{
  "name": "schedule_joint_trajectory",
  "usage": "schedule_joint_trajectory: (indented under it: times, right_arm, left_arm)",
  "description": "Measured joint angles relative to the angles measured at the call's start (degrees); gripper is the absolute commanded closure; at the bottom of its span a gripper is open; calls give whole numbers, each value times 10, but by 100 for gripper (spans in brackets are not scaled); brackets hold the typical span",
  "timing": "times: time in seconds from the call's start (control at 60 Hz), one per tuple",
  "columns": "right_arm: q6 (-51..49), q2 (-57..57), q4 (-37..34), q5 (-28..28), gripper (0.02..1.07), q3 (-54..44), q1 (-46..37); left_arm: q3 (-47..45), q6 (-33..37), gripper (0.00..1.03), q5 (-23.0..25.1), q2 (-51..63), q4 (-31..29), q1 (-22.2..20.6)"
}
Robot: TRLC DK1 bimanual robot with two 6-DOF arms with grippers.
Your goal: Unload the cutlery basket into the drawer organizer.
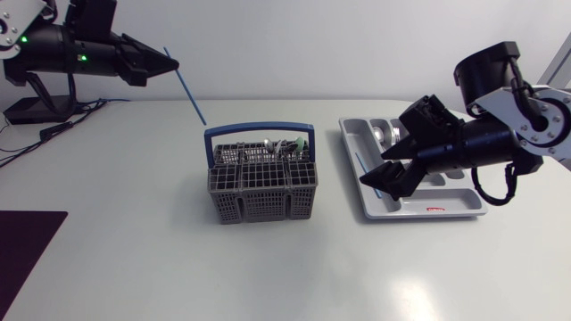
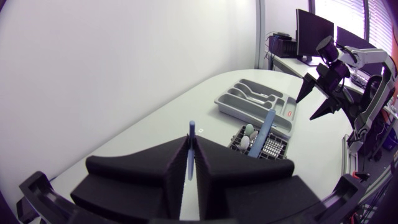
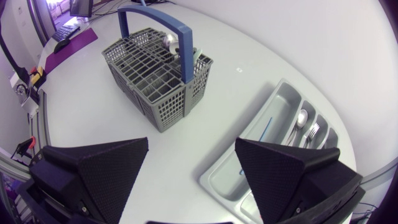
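White tabletop (image 1: 134,259) lies open all round the grey cutlery basket (image 1: 263,185) at its middle, with wide bare room toward the near edge. The left gripper (image 1: 166,64) hangs high over the far left side, clenched on a thin blue stick (image 1: 189,96). The right gripper (image 1: 379,185) hovers, fingers spread wide, over the drawer organizer (image 1: 419,214) just right of the basket. Some cutlery (image 1: 285,145) stands in the basket's far cells. The organizer holds a second blue stick (image 3: 265,129), a spoon (image 3: 301,117) and a fork (image 3: 313,132).

table (image 1: 134,259): white | cutlery basket (image 1: 263,189): middle | drawer organizer (image 1: 419,205): right of basket, apart | dark mat (image 1: 22,259): left edge
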Motion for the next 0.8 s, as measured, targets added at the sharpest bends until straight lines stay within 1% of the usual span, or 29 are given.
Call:
schedule_joint_trajectory:
  times: [0.167, 0.25, 0.35, 0.4, 0.667, 0.8]
  right_arm:
    - [0, -48, 3, 5, 7, -9, 15]
    - [0, -76, 4, 13, 7, -9, 31]
    - [0, -114, 13, 21, 7, -12, 53]
    - [0, -138, 24, 26, 10, -22, 67]
    - [2, -184, 49, 30, 10, -61, 113]
    - [12, -189, 69, 30, 10, -70, 136]
  left_arm:
    - [3, -5, 90, 0, -20, -5, 2]
    - [10, -11, 90, -2, -21, -28, -7]
    - [21, -20, 90, 0, -21, -55, -32]
    - [27, -31, 90, 2, -22, -66, -50]
    - [31, -61, 89, 3, -61, -68, -100]
    - [31, -81, 89, 3, -86, -68, -136]
